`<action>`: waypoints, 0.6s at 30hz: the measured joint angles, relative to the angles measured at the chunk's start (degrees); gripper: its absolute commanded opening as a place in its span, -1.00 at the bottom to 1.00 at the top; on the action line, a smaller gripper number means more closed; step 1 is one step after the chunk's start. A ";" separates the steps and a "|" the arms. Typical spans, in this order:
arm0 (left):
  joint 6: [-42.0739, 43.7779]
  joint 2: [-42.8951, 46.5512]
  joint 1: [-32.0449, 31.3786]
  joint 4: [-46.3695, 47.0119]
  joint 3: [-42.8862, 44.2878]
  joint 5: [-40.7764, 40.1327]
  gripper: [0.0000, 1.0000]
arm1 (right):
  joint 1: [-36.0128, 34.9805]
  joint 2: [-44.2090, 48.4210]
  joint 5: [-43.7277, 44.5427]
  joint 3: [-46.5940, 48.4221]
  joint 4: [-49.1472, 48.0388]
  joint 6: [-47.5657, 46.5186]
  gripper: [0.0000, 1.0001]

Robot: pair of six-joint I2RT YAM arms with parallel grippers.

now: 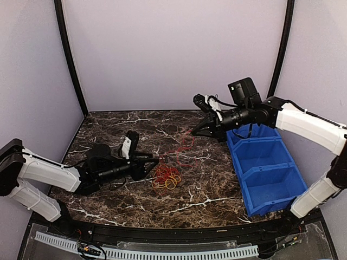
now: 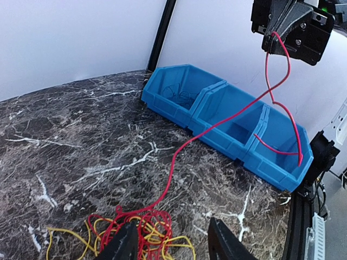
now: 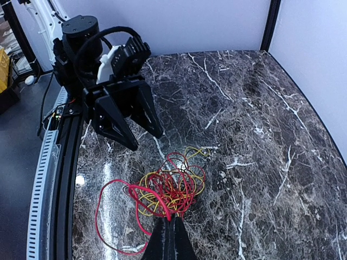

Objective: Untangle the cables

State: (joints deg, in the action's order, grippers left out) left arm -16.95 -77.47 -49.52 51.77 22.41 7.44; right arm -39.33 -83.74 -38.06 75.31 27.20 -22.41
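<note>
Above the table's (image 1: 108, 206) right side, by the blue bin (image 1: 265, 162), the right claw (image 1: 193, 131) is clenched on one red cable (image 2: 172, 165) trailing down to the light, limp tangle (image 1: 166, 177) mid-table, beside which the left claw (image 1: 154, 161) hangs released; single strands near the knot look easiest to pinch.

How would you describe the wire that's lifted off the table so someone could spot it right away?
On the dark marble table, find the tangled pile left of the blue bins. One red wire climbs from it to the shut right gripper; it alone hangs in the air, while the other red and yellow wires lie heaped.
</note>
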 measured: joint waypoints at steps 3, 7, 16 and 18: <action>2.49 -1.36 -0.42 -2.69 4.00 0.79 0.04 | 0.00 -0.02 -1.84 1.16 -0.13 0.07 -1.00; 7.04 -2.47 -1.11 -6.32 8.68 1.05 0.09 | 0.00 -0.02 -3.80 3.30 -0.13 0.31 -1.00; 18.75 -5.75 -2.10 -17.22 18.12 -1.62 -0.04 | 0.00 0.00 -5.60 4.42 0.07 0.63 -1.00; 20.90 -6.36 -2.14 -18.84 19.52 -3.23 -0.26 | 0.00 0.00 -5.68 4.48 0.11 0.66 -1.00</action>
State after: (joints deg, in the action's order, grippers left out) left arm 3.95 -83.83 -51.66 32.93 41.93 4.21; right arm -39.33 -83.74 -43.75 79.79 27.31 -21.76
